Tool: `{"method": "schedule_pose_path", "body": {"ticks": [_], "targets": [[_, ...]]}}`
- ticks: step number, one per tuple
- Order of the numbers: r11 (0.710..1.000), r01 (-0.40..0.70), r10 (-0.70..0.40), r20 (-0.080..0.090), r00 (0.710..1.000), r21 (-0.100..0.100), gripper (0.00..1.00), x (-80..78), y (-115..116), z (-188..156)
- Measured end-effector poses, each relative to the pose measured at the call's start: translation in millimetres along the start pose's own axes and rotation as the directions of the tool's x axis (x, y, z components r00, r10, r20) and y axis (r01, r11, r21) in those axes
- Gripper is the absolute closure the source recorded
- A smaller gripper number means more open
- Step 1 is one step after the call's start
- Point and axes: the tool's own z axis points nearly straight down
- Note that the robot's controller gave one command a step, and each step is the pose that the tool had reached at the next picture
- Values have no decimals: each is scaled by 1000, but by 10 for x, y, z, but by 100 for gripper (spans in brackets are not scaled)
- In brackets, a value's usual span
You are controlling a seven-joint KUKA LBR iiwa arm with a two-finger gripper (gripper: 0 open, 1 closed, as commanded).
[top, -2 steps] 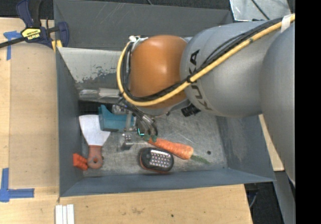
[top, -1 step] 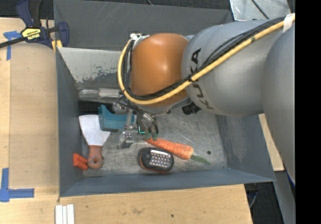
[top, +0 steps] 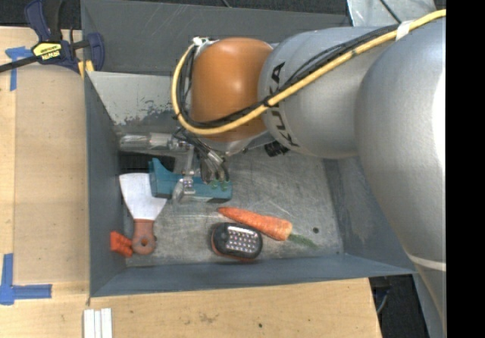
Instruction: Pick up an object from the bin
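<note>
Grey metal bin [top: 102,177] floor scuffed, dark floor beyond, jaws over teal block [top: 216,191], grip state unclear, carrot [top: 258,221] near

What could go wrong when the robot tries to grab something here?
The pincer hangs low over the teal block, which lies right beside the white scraper. A grab might shove or drag the scraper too. The carrot lies just in front of the block, so a slip could knock it aside.
</note>
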Motion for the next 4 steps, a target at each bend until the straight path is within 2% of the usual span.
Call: {"method": "schedule_pose_path", "body": {"ticks": [1, 2, 3, 4], "targets": [[998, -69, 69, -8, 998, -2, 100, -9, -359, 650], [998, -69, 69, -8, 998, -3, 100, -9, -359, 651], [979, 204, -204, -14, 979, 3, 100, -126, -306, -514], [979, 203, -203, -19, 979, 3, 100, -114, -312, -492]]}}
